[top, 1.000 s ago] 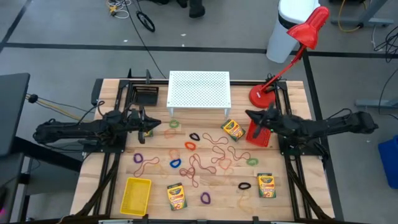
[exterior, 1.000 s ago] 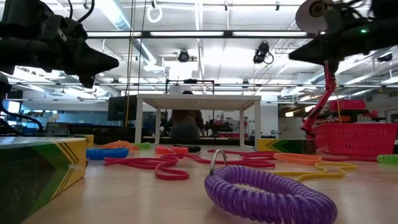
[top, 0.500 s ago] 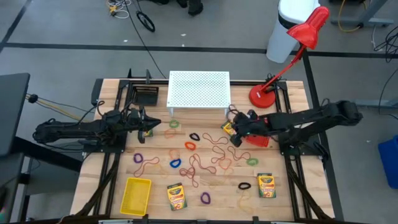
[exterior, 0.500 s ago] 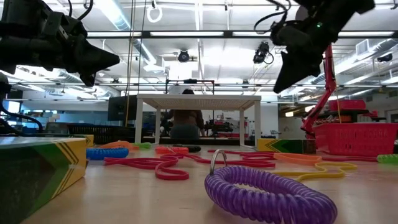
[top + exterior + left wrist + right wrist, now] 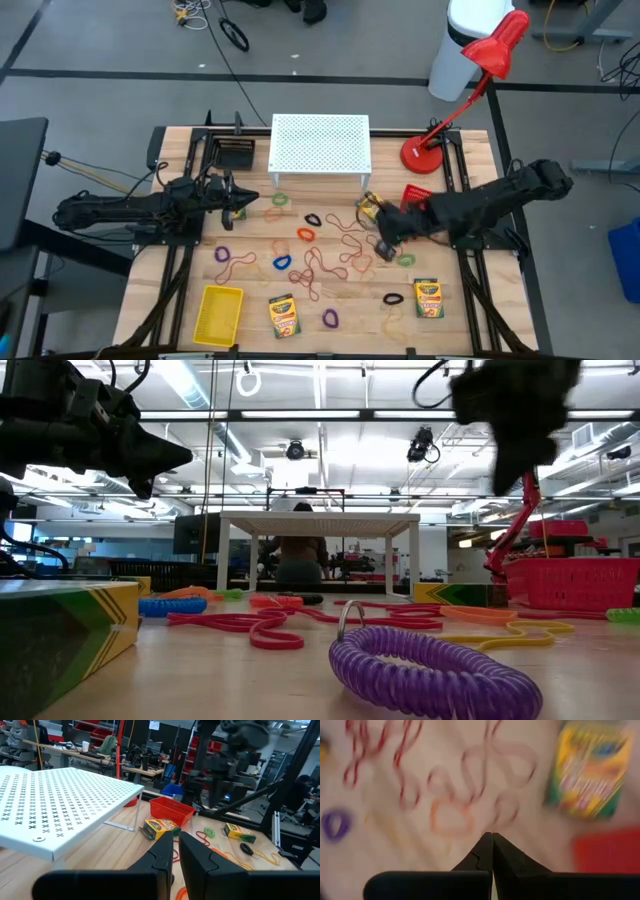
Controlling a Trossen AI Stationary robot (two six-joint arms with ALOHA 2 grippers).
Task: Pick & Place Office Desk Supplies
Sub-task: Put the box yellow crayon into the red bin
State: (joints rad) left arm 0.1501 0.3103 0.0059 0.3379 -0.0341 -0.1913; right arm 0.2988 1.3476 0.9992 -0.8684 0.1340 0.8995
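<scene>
1. We see the right gripper (image 5: 383, 243) right of centre in the high view, fingers pressed together and empty, sweeping quickly past the right end of the reddish rubber bands (image 5: 352, 238).
2. The left gripper (image 5: 243, 199) waits at centre left, nearly closed, nothing between its fingers.
3. Supplies lie scattered: a crayon box (image 5: 368, 205) just above the right gripper, partly hidden by the arm; two more crayon boxes (image 5: 283, 315) (image 5: 428, 297) along the lower edge; a purple loop (image 5: 330, 319) at lower centre.
4. A red basket (image 5: 414, 196) sits beside the lamp base; a yellow tray (image 5: 218, 312) sits at lower left.
5. Risk, as we judge it: descending with fingers shut would only push the bands; they tangle, so a pinch may drag several or shift the crayon box.
</scene>
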